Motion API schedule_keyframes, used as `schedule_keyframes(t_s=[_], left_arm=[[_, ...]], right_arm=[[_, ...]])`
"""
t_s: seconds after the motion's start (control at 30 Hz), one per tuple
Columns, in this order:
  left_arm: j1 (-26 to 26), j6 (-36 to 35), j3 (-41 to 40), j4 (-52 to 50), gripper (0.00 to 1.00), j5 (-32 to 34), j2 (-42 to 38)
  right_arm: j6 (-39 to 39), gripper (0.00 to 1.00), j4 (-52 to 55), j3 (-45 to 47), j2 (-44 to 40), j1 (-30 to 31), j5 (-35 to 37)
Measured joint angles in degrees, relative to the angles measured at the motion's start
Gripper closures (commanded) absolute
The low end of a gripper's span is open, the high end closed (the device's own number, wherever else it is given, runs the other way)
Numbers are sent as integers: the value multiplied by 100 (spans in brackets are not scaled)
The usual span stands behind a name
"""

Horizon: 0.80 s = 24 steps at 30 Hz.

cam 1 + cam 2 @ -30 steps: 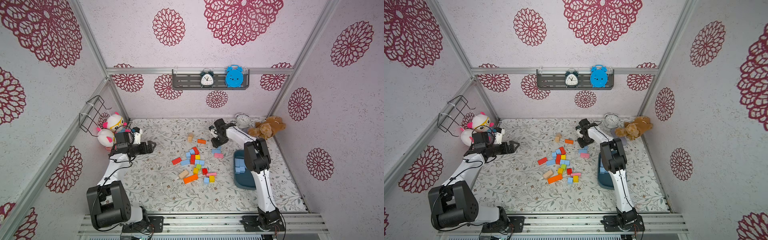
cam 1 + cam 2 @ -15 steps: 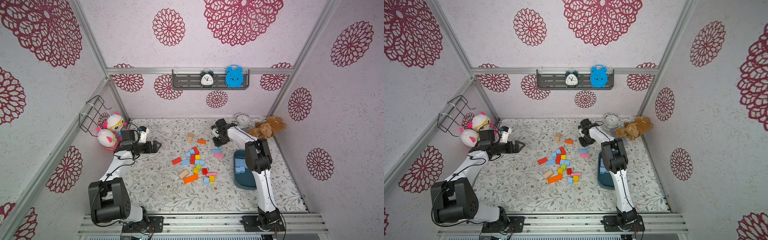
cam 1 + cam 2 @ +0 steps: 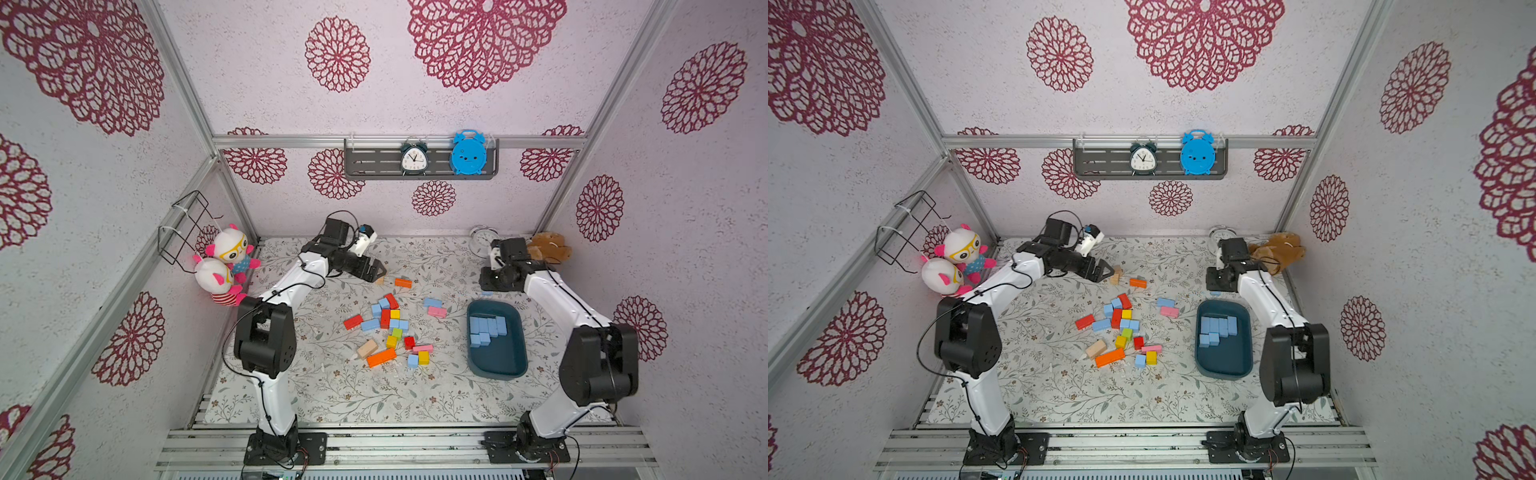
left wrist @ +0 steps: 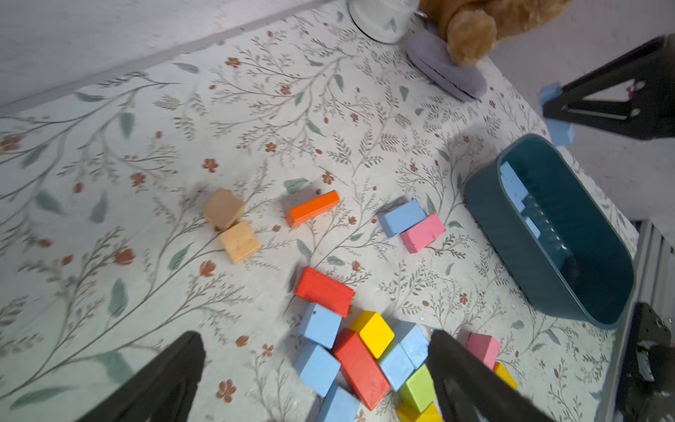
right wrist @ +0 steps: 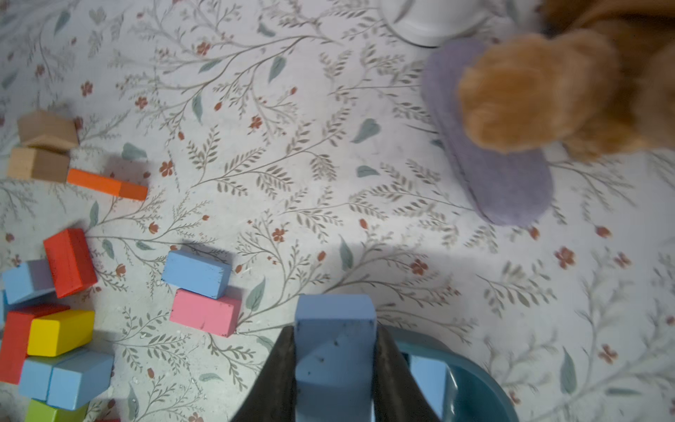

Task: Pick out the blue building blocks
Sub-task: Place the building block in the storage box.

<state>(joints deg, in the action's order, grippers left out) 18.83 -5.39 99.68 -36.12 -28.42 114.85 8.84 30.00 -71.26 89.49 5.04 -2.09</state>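
I see one blue block (image 5: 334, 361) pinched between the jaws of the right gripper (image 5: 334, 329) in the right wrist view. In both top views the right arm (image 3: 552, 297) hides that grip. The block hangs at the far rim of the teal tub (image 3: 498, 359). Stored blue blocks (image 3: 485, 328) lie inside the tub, and loose blue blocks (image 3: 370, 325) sit in the mixed pile. The left gripper (image 3: 376, 271) is spread wide and empty, near the tan blocks (image 4: 223, 208).
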Motion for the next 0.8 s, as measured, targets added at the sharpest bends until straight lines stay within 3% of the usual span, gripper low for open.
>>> schedule_keyframes(t_s=[0.17,0.4,0.8], left_arm=[[699,114,1193,-192,0,-70,1001],[1344,313,2267,-339,1,-81,1878],[1722,702,2490,-348,2,-46,2249]], right_arm=[[297,80,136,1019,-841,-457,-4],[686,80,612,1965,-1436,-538,142],[931,78,739,2334,-1493,-549,42]])
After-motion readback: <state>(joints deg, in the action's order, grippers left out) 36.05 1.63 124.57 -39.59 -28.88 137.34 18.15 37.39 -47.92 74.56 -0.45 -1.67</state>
